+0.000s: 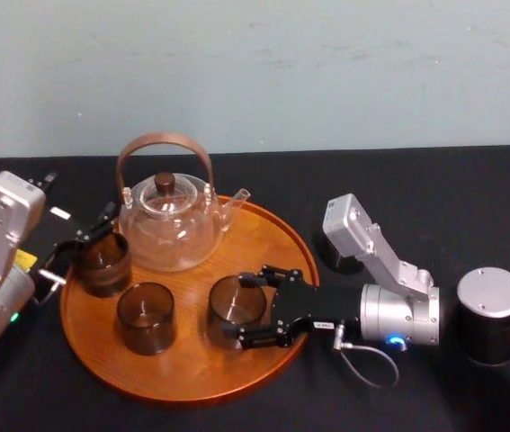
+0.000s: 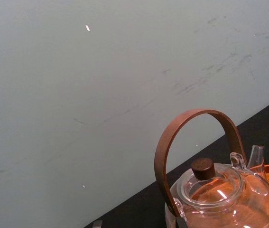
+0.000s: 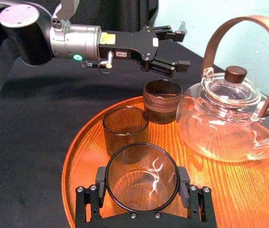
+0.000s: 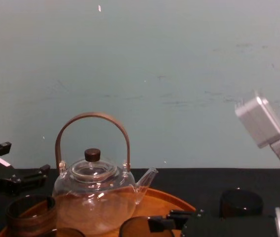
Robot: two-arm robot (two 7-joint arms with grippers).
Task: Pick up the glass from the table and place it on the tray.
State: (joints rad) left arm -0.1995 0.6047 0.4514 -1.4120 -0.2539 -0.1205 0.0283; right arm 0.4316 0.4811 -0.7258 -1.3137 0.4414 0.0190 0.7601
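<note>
Between R gripper (image 1: 239, 308) fingers: glass (image 3: 141, 187) — clamped, just above tray (image 1: 272, 243).
Just beside R gripper: second glass (image 1: 145, 315); teapot (image 1: 169, 225) beyond.
L gripper (image 3: 174, 50): fingers apart — just above third glass (image 3: 162, 99) at tray's edge.

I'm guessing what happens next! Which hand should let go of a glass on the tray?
Right. The right hand clasps the front glass, which is still just above the tray. The left hand hangs open by the far glass.
</note>
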